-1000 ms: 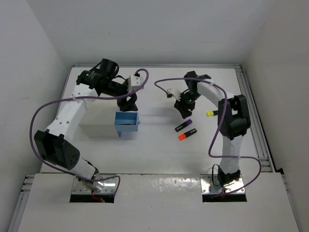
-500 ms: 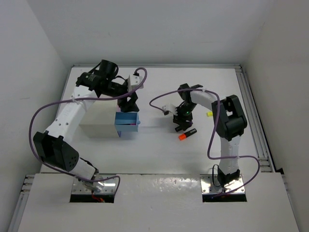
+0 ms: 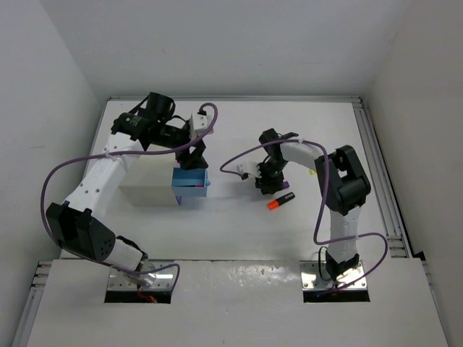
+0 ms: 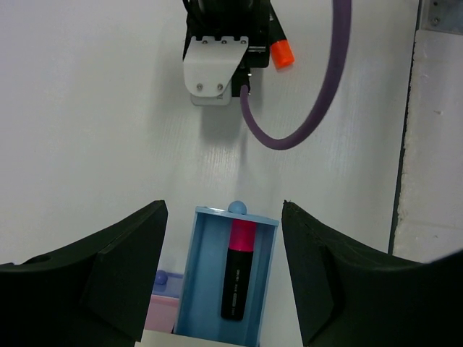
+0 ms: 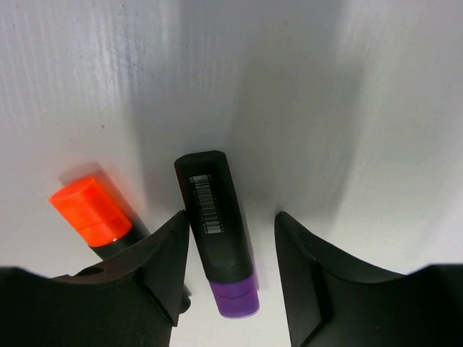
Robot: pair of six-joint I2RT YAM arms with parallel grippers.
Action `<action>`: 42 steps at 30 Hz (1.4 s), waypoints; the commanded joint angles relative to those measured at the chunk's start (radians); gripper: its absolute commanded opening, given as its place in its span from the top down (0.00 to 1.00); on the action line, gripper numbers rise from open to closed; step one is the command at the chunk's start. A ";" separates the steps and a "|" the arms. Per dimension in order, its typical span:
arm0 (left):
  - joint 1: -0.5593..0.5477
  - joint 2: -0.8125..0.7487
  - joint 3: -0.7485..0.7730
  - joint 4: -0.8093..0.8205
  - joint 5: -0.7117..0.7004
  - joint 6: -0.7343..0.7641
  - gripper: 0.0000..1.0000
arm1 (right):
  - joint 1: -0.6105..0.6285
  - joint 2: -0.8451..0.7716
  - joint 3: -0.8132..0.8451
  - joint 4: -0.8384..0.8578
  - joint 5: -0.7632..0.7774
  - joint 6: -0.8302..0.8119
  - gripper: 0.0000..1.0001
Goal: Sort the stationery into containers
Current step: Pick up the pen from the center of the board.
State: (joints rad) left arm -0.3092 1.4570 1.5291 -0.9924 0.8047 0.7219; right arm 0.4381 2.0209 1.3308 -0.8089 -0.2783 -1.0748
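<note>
White tabletop (image 3: 239, 231): right gripper (image 5: 231, 238), jaws spread, straddles purple highlighter (image 5: 213, 231), seemingly untouched; left gripper (image 4: 223, 211) hangs agape over blue drawer (image 4: 264, 289).

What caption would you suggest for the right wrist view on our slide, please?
Open right gripper straddling the purple-capped highlighter, orange-capped highlighter lying alongside on the white table.

Top view: the right gripper (image 3: 271, 185) sits over the purple highlighter (image 3: 287, 185), and only a sliver of purple cap peeks out. On the right wrist camera, the orange highlighter (image 5: 90, 211) has its black body tucked behind a finger. On the left wrist camera, the blue drawer (image 4: 203, 289) runs off the bottom edge, the pink drawer (image 4: 162, 315) is just a corner beside a finger, and the orange highlighter's cap and part of its black body show past the right gripper
</note>
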 commanded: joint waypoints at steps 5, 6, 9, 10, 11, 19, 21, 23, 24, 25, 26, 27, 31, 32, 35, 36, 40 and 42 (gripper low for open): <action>0.009 -0.052 -0.017 0.038 0.025 -0.013 0.29 | 0.039 -0.040 -0.150 0.151 0.034 -0.068 0.53; 0.010 -0.052 -0.020 0.040 0.025 -0.015 0.29 | 0.043 -0.044 -0.162 0.169 0.040 -0.063 0.53; 0.012 -0.053 -0.023 0.047 0.022 -0.021 0.29 | 0.062 -0.054 -0.209 0.249 0.077 -0.036 0.54; 0.012 -0.053 -0.026 0.049 0.022 -0.024 0.29 | 0.067 -0.059 -0.226 0.276 0.093 -0.024 0.55; 0.012 -0.056 -0.029 0.051 0.022 -0.027 0.29 | 0.076 -0.060 -0.234 0.289 0.099 -0.019 0.56; -0.001 -0.110 -0.112 0.083 0.024 -0.013 0.29 | 0.090 -0.025 -0.104 0.165 0.059 0.164 0.99; -0.013 -0.141 -0.141 0.097 -0.013 0.001 0.29 | 0.087 0.007 0.008 0.101 0.007 0.252 1.00; -0.034 -0.164 -0.152 0.098 -0.030 0.039 0.29 | 0.082 0.045 0.088 -0.017 -0.045 0.387 1.00; -0.040 -0.185 -0.150 0.100 -0.044 0.051 0.28 | 0.077 0.059 0.166 -0.051 -0.109 0.432 1.00; -0.057 -0.196 -0.149 0.106 -0.051 0.068 0.28 | 0.074 0.071 0.201 -0.121 -0.140 0.517 1.00; -0.067 -0.213 -0.146 0.110 -0.059 0.077 0.28 | 0.074 0.091 0.261 -0.153 -0.172 0.557 1.00; -0.073 -0.222 -0.142 0.116 -0.073 0.085 0.28 | 0.073 0.101 0.281 -0.197 -0.236 0.625 1.00; -0.137 -0.231 -0.132 0.126 -0.093 0.129 0.28 | 0.067 0.137 0.364 -0.280 -0.364 0.768 1.00; -0.160 -0.225 -0.132 0.120 -0.105 0.135 0.28 | 0.065 0.147 0.375 -0.295 -0.392 0.792 1.00; -0.283 -0.189 -0.141 0.077 -0.214 0.178 0.28 | 0.053 0.170 0.390 -0.349 -0.504 0.893 1.00; -0.348 -0.181 -0.148 0.071 -0.246 0.192 0.28 | 0.045 0.174 0.389 -0.355 -0.550 0.910 1.00; -0.491 -0.127 -0.164 0.089 -0.392 0.198 0.29 | 0.036 0.145 0.308 -0.305 -0.614 1.021 1.00; -0.556 -0.095 -0.155 0.089 -0.432 0.198 0.30 | 0.036 0.139 0.289 -0.294 -0.631 1.067 1.00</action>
State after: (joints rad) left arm -0.8070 1.3376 1.3674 -0.9031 0.4793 0.8879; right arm 0.4797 2.1868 1.6482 -1.1015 -0.8032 -0.1287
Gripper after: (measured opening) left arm 0.702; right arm 0.232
